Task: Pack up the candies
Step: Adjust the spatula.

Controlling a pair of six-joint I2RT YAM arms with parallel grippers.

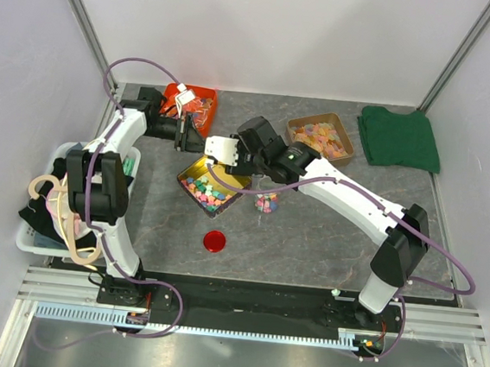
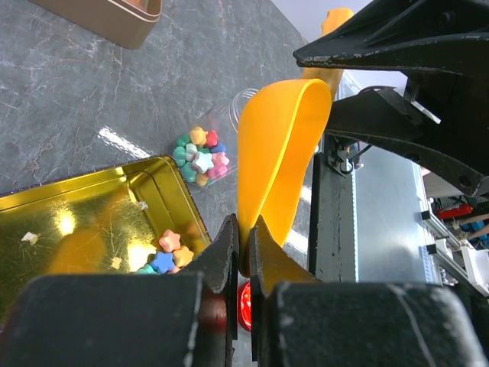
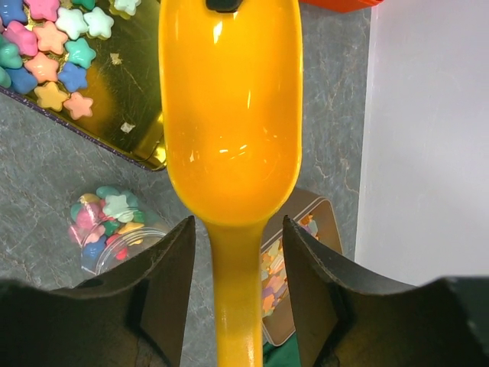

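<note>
Mid-frame in top view, candies sit in gold tin, more in clear jar just right of it on desk. Left hand pinches yellow scoop by rim; right hand half-wide, straddling handle w/ gaps.

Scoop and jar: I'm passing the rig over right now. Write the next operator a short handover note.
Left gripper: shut on the rim of the yellow scoop.
Right gripper: open, its fingers either side of the scoop's handle, gaps showing.
Scoop: empty.
Done: the jar is partly filled with candies.
Left: many candies lie in the gold tray; the red lid lies on the table, off the jar.
</note>
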